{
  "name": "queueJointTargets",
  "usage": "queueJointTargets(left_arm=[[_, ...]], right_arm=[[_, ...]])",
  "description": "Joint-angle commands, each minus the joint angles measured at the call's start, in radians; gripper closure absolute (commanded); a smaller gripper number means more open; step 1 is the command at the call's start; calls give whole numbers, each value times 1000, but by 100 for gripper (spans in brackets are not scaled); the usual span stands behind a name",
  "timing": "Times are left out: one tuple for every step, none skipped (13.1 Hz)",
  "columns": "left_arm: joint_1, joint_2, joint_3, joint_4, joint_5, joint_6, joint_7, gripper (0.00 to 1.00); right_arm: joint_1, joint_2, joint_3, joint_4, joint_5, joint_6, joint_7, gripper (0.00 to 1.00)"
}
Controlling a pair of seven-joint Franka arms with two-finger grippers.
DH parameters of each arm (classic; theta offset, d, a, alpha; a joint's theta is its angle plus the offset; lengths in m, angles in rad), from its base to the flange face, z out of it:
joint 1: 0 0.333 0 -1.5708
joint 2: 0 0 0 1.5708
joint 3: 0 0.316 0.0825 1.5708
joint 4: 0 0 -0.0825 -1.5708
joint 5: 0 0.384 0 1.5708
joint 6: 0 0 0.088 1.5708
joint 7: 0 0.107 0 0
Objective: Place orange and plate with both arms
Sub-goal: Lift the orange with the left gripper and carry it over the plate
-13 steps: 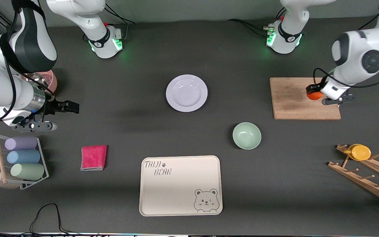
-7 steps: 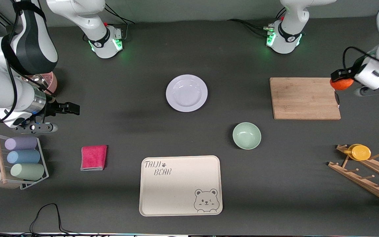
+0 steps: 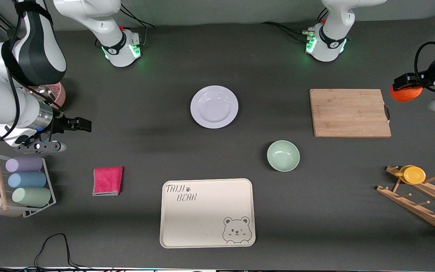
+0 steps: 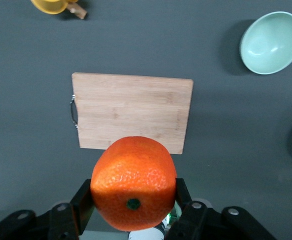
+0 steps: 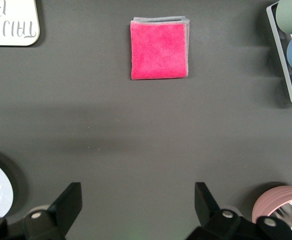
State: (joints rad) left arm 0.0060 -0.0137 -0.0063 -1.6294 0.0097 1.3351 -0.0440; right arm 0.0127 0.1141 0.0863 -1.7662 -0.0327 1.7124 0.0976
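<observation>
Left tool [image 3: 406, 85] clamped on the orange [image 3: 405, 93] in the air, right tool [image 3: 74, 124] wide over bare table, waiting.

Left gripper [image 3: 410, 86] lifted the orange [image 3: 405, 93] off the wooden cutting board [image 3: 349, 112] and carried it past the board's edge toward the left arm's table end.

Left hand [image 3: 406, 87] raised, clamped on the orange; right hand [image 3: 74, 124] waits, fingers spread.

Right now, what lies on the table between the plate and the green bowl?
Nothing: the front view shows only bare dark table between the plate and the green bowl.
</observation>
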Motion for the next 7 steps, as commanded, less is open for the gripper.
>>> queueJointTargets(left_arm=[[-50,18,-59,46,-42,-28,-144,100],[-55,30,-102,45,-80,-19,-237,100],[-55,46,-148,46,-124,7,-335,100],[-58,63,-196,46,-141,47,-426,100],[-70,80,-254,46,-146,91,-512,100],[-89,102,-305,49,-149,134,-607,100],[-110,141,-352,57,-151,179,-723,100]], right_arm=[[1,3,4,4,-22,9,28,0],[1,1,4,4,-22,9,27,0],[0,-1,4,4,-22,6,22,0],[0,-4,4,4,-22,4,18,0],[0,-5,4,4,-22,1,17,0],[0,-5,4,4,-22,0,17,0],[0,-7,4,4,-21,0,17,0]])
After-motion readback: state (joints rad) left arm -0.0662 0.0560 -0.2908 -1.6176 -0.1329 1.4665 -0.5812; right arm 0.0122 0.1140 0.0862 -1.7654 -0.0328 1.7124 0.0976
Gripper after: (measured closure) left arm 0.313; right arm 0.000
